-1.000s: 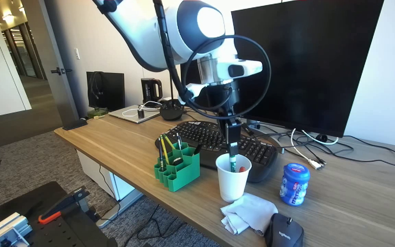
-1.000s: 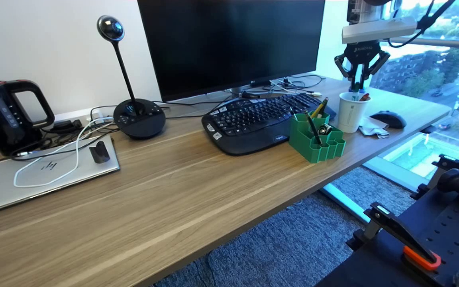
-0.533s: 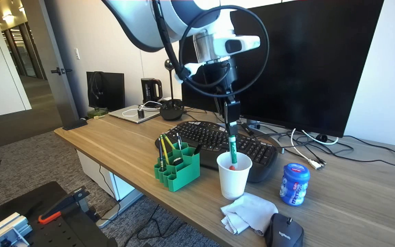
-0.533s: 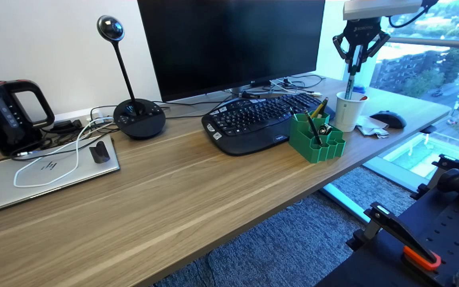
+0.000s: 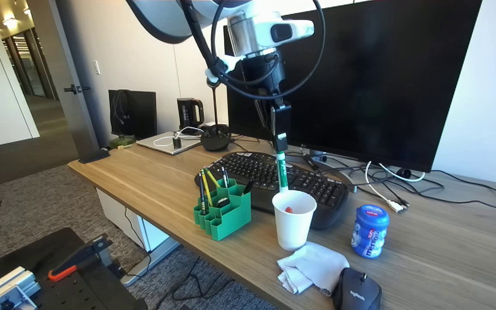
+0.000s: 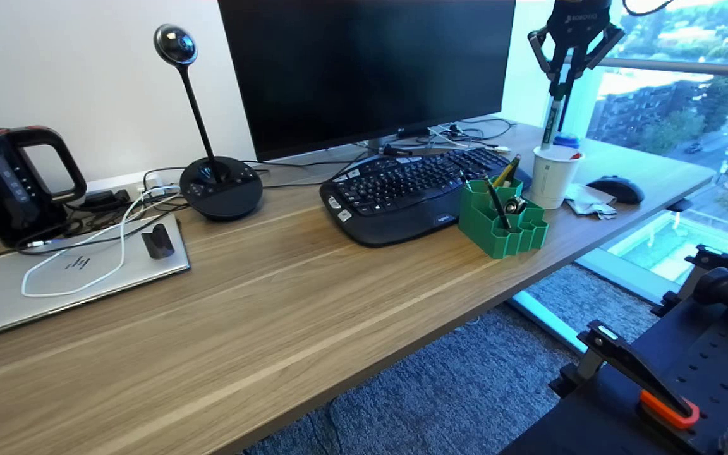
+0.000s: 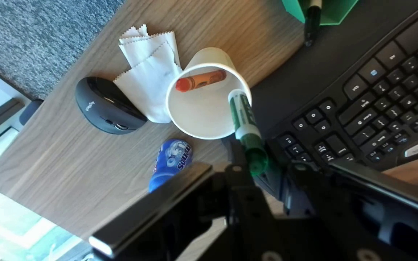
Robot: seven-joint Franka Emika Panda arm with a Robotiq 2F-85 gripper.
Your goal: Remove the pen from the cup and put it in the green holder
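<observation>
One pen (image 5: pixel 282 173): long axis close to upright, slightly tilted; white end down, green cap end up. Slim, green barrel with white lettering, white band below the cap. Held by its cap end in the pincer (image 5: pixel 280 143), which is closed on it. Location: at the rim of the white cup (image 5: pixel 293 228); lower end directly over the opening. Against one second ago: pen drawn up from inside the cup, more barrel showing; pincer higher. Cup upright on the tabletop (image 5: pixel 437 258), orange marker (image 7: pixel 201 80) inside. To its left in an exterior view: green holder (image 5: pixel 234 221).
</observation>
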